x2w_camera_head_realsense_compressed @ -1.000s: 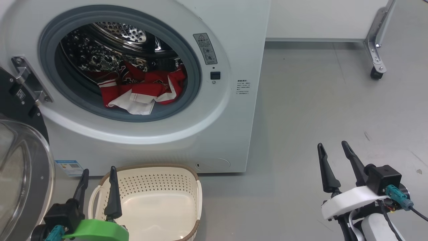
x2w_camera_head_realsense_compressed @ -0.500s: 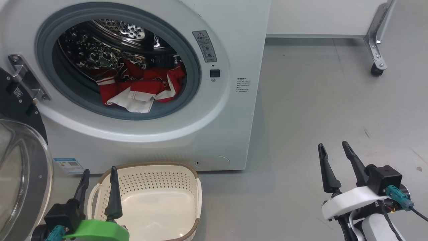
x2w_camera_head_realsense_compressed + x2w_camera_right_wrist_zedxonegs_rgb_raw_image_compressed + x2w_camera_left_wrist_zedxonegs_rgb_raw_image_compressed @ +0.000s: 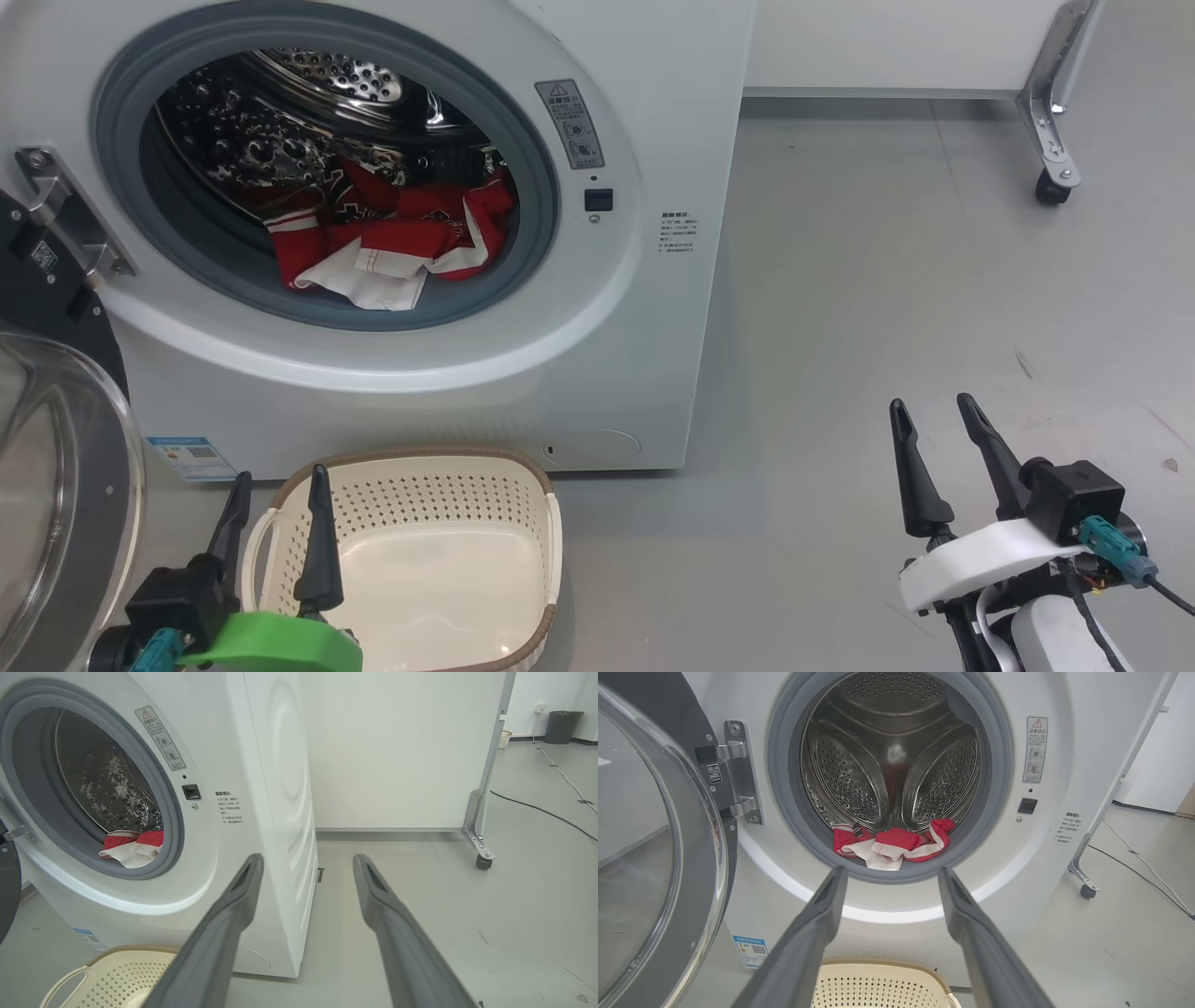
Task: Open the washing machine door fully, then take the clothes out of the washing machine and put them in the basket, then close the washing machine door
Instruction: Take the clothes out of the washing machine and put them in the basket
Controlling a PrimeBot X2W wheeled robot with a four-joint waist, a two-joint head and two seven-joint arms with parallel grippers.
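Gently pinch a raised fold of the clothes (image 3: 401, 245), seemingly soft, light and floppy, heaped at the front lip of the drum (image 3: 327, 79) in the upper left of the head view, using the left hand (image 3: 280, 472), spread wide and empty like the right hand (image 3: 930, 401).

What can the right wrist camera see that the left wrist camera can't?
Right wrist camera: the plain white side of the washing machine and a dark bin far across the floor. Left wrist camera: the clear glass window of the washing machine door and the back wall of the steel drum. Both: the red and white clothes lying inside the drum, and the cream basket on the floor below.
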